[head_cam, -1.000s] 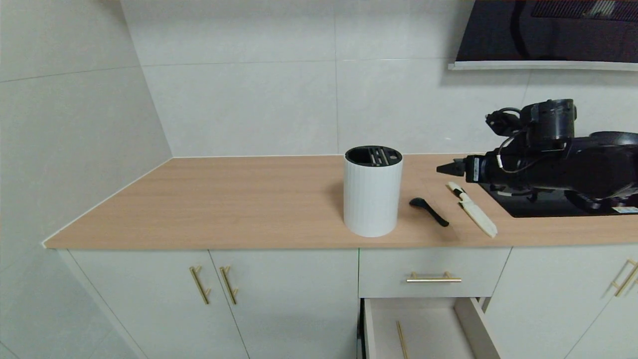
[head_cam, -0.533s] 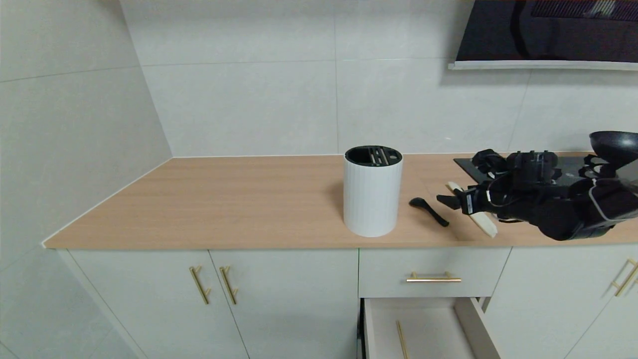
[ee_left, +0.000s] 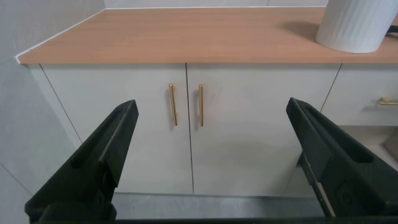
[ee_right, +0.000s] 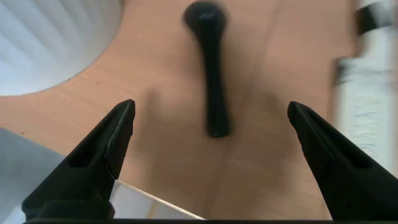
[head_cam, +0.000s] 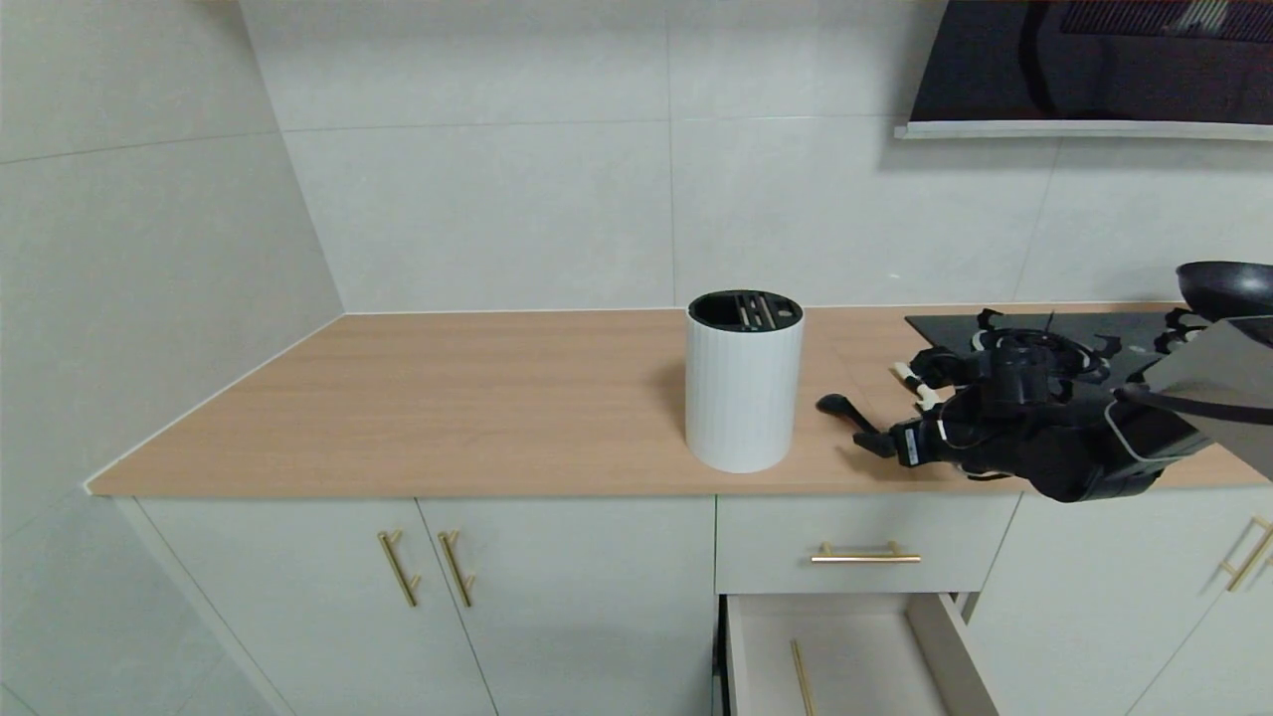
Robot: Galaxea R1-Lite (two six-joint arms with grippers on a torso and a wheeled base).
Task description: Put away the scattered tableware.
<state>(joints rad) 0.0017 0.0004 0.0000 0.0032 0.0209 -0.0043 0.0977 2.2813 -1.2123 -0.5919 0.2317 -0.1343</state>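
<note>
A black spoon (head_cam: 838, 405) lies on the wooden countertop (head_cam: 497, 398), to the right of the white ribbed utensil holder (head_cam: 744, 393). A white knife (head_cam: 907, 377) lies further right, mostly hidden behind my right arm. My right gripper (head_cam: 877, 444) hangs low over the spoon's handle end, open. In the right wrist view the spoon (ee_right: 210, 74) lies between the spread fingers of that gripper (ee_right: 210, 112), with the knife (ee_right: 367, 93) and the holder (ee_right: 50, 43) at either side. My left gripper (ee_left: 211, 107) is open in front of the cabinet doors, below the counter edge.
A drawer (head_cam: 845, 651) stands open below the counter and holds a thin light stick (head_cam: 801, 676). A black cooktop (head_cam: 1044, 326) with a dark pan (head_cam: 1223, 283) sits at the counter's right end. The counter's left half is bare wood.
My right arm has come down from above the knife and moved towards the counter's front edge. Its gripper now sits over the spoon's handle. Spoon, knife and holder have not moved.
</note>
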